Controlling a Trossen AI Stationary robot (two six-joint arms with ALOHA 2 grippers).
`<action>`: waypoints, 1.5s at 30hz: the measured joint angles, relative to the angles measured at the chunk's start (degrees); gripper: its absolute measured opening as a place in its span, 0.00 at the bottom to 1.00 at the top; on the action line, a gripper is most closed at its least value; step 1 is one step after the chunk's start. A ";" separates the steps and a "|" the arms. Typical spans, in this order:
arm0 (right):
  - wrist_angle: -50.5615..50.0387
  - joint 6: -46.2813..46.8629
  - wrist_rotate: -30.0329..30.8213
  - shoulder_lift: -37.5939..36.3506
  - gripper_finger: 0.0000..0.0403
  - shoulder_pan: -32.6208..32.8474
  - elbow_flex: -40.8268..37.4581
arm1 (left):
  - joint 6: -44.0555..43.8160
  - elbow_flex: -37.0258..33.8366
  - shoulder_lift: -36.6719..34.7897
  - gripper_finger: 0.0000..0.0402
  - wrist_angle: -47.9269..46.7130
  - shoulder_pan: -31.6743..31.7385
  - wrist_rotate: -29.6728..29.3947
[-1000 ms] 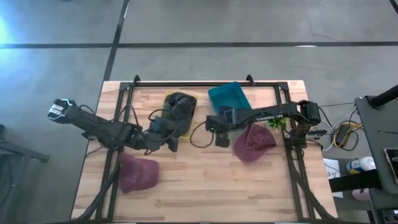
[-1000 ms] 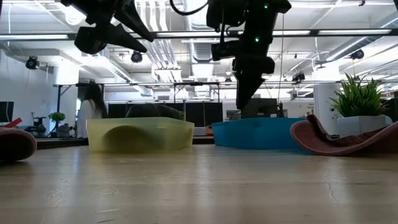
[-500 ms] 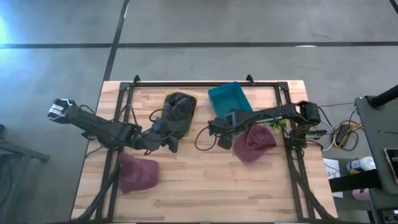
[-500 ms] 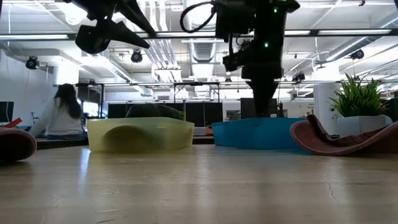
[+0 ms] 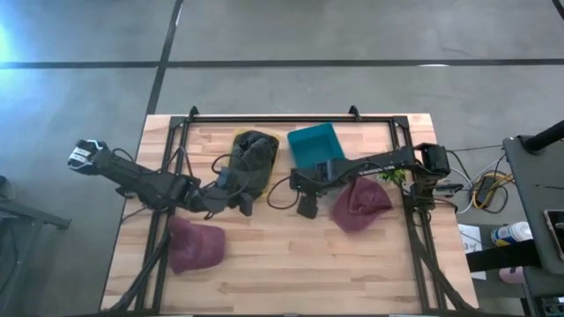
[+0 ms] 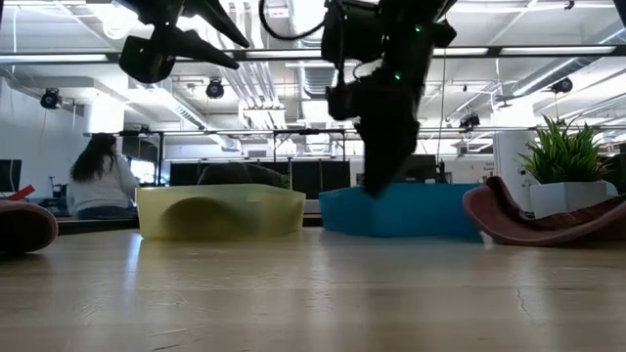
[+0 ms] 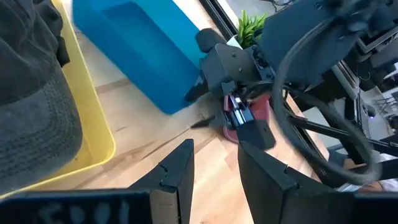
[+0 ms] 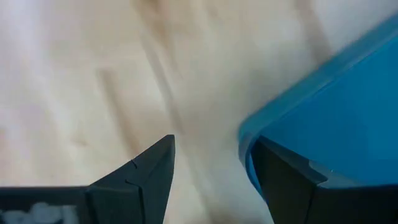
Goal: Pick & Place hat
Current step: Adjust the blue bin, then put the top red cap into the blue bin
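Since the frame 0.5 s earlier, we see that the blue bin (image 5: pixel 315 143) has shifted toward the yellow bin (image 5: pixel 255 163) and turned slightly, and the right gripper (image 5: pixel 306 208) has swung away from the maroon hat (image 5: pixel 359 202) toward the table's middle.

We now locate the right gripper near the blue bin's front corner, just above the wooden table (image 5: pixel 291 264). Its fingers are parted, holding nothing; in the right wrist view 1 finger (image 8: pixel 283 174) overlaps the bin's rim (image 8: pixel 298 99), and we cannot tell whether it touches.

We find the left gripper (image 7: pixel 214 168) hanging above the table beside the yellow bin, fingers slightly apart and empty.

We count 3 hats:
- 1 dark grey hat (image 5: pixel 255 151) lies inside the yellow bin.
- 1 maroon hat lies on the table to the right of the right gripper, beside a potted plant (image 6: pixel 567 156).
- 1 second maroon hat (image 5: pixel 195 244) lies near the table's front left.

We see a seated person (image 6: pixel 98 181) in the room behind.
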 joint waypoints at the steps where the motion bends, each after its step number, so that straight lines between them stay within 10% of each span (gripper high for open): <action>1: 1.28 0.02 -1.45 0.00 0.51 0.00 0.21 | -0.14 0.02 0.00 0.29 0.02 -0.08 0.00; 12: 14.97 -1.34 -13.96 -0.75 0.51 0.00 1.86 | -0.47 0.01 0.00 0.29 0.01 -0.15 0.02; 23: -7.04 -7.77 0.02 -15.18 0.51 8.46 -1.77 | 1.65 0.02 1.23 0.29 1.01 -0.15 -0.26; 37: -7.46 78.84 10.08 -35.50 0.51 32.43 -26.61 | 2.42 0.01 7.15 0.29 4.69 0.01 0.18; 45: -7.30 98.41 7.33 -36.54 0.51 41.61 -33.33 | 4.73 0.00 6.71 0.29 4.72 0.68 0.42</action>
